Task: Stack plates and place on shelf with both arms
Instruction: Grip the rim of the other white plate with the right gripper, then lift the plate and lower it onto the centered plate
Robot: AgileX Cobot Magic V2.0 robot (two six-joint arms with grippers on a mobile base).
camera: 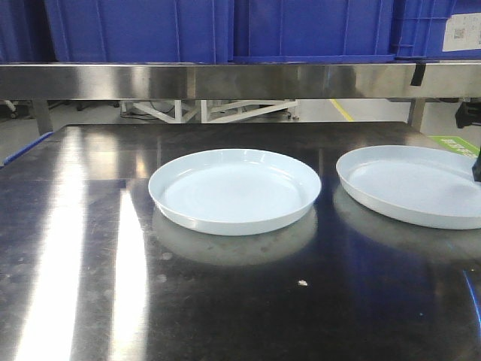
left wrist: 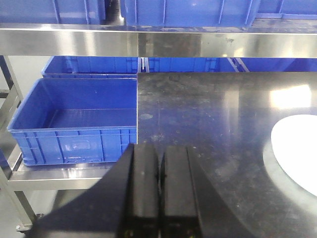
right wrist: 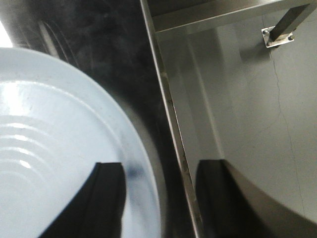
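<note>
Two pale blue-white plates lie apart on the dark steel table (camera: 90,248). One plate (camera: 234,188) is near the middle and the other plate (camera: 413,184) is at the right. My right gripper (right wrist: 161,198) is open and straddles the right plate's (right wrist: 59,139) outer rim. Its left finger (right wrist: 106,198) is over the plate's inside and the other finger (right wrist: 218,198) is past the table edge. My left gripper (left wrist: 160,183) is shut on nothing, at the table's left front, well left of the middle plate (left wrist: 297,148). The steel shelf (camera: 225,79) runs across above the table's back.
Blue crates (camera: 225,30) stand on the shelf. To the left of the table, a lower rack holds an open blue crate (left wrist: 74,124). The table's right edge (right wrist: 171,124) drops to a grey floor (right wrist: 257,109) with a bolted post foot (right wrist: 277,35).
</note>
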